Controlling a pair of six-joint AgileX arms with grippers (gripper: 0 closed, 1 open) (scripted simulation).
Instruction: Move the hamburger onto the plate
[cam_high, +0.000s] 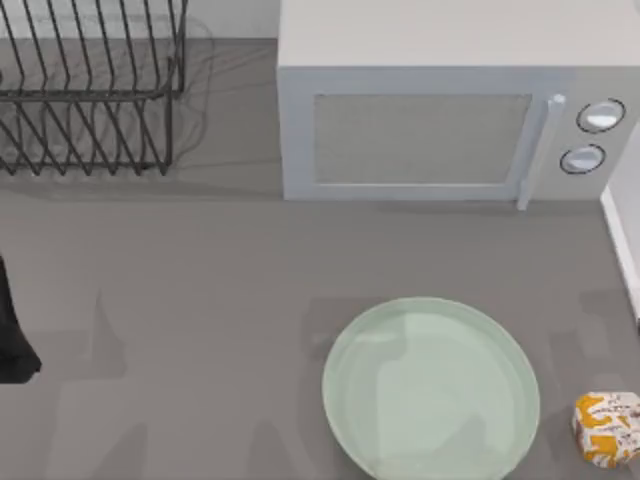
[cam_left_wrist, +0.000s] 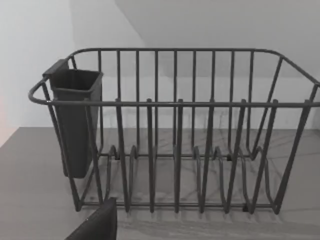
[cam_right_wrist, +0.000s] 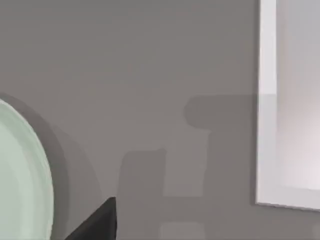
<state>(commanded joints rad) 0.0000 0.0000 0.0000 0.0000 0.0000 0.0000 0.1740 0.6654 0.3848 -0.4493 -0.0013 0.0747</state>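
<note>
Hamburger (cam_high: 608, 428) sits on the counter (cam_high: 200, 330) at the lower right of the top view, wrapped in white paper with orange-yellow patches. It lies just beside the plate (cam_high: 431, 388), off its right rim, apart from it, not on it.

Plate is pale mint-green, round, flat on the counter at lower centre-right, nothing on it. Its rim also shows in my right wrist view (cam_right_wrist: 25, 180), with grey counter beyond it and a white panel (cam_right_wrist: 287, 100) further off.

Behind the plate, a white microwave (cam_high: 450, 100) stands at the back of the counter, door shut, two round dials (cam_high: 592, 136) at its right end. A dark wire dish rack (cam_high: 90, 90) stands at the back left; my left wrist view looks straight at it (cam_left_wrist: 190, 130), with a dark cup (cam_left_wrist: 75, 120) hung on one end.

My left arm (cam_high: 12, 330) is a dark shape at the left edge of the top view. I cannot tell the state of either arm's fingers.
</note>
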